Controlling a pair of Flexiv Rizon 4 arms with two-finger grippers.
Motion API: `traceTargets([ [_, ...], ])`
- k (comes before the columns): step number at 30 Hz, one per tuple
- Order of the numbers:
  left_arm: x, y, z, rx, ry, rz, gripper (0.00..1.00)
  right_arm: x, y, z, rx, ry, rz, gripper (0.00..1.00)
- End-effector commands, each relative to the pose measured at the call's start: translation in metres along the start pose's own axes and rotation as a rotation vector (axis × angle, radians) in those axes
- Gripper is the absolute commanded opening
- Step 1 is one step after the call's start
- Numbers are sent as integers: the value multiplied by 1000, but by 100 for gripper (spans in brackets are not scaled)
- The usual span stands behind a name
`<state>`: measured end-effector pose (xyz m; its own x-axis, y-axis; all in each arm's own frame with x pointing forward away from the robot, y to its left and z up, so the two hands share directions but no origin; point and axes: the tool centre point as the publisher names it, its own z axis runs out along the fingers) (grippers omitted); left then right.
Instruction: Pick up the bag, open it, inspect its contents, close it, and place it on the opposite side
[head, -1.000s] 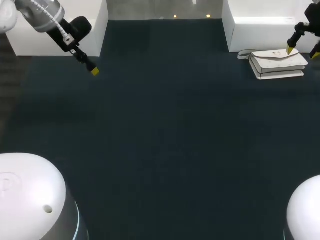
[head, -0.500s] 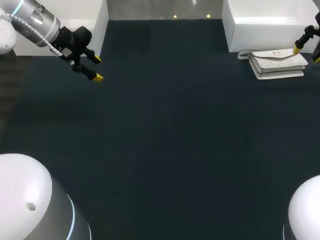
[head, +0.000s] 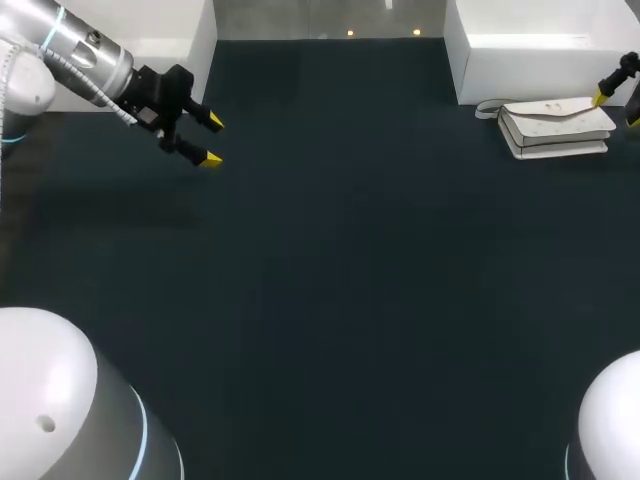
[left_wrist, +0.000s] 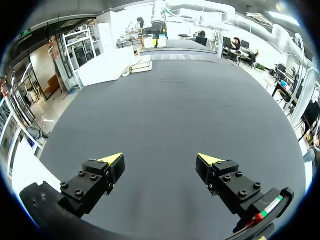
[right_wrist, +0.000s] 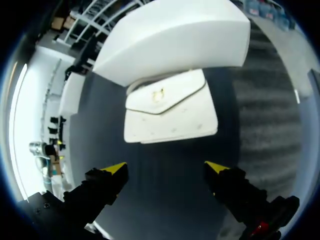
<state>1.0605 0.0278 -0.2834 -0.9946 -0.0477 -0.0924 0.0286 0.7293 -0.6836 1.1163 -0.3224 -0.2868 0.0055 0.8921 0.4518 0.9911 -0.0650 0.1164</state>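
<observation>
So the bag (head: 556, 128) lies long-side left-right just ahead of the open right pincer (right_wrist: 165, 167), open left pincer (head: 212, 140) well apart.

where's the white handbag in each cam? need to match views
Head view: white leather-look flap handbag at far right, just in front of the white box.
Left wrist view: handbag small, far ahead of the open left gripper, beside that box.
Right wrist view: handbag close ahead of the open right gripper.
Shared landmark: the white box.
</observation>
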Motion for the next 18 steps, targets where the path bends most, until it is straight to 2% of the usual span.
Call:
traceTargets([
  [1,-12,1,10,2,26,4,100,-8,11,1,32,66,3,100],
  [13,-17,2,15,-3,25,-1,100,-29,28,4,19,85,32,100],
  [18,-17,2,15,-3,25,-1,100,-43,38,14,22,102,52,100],
])
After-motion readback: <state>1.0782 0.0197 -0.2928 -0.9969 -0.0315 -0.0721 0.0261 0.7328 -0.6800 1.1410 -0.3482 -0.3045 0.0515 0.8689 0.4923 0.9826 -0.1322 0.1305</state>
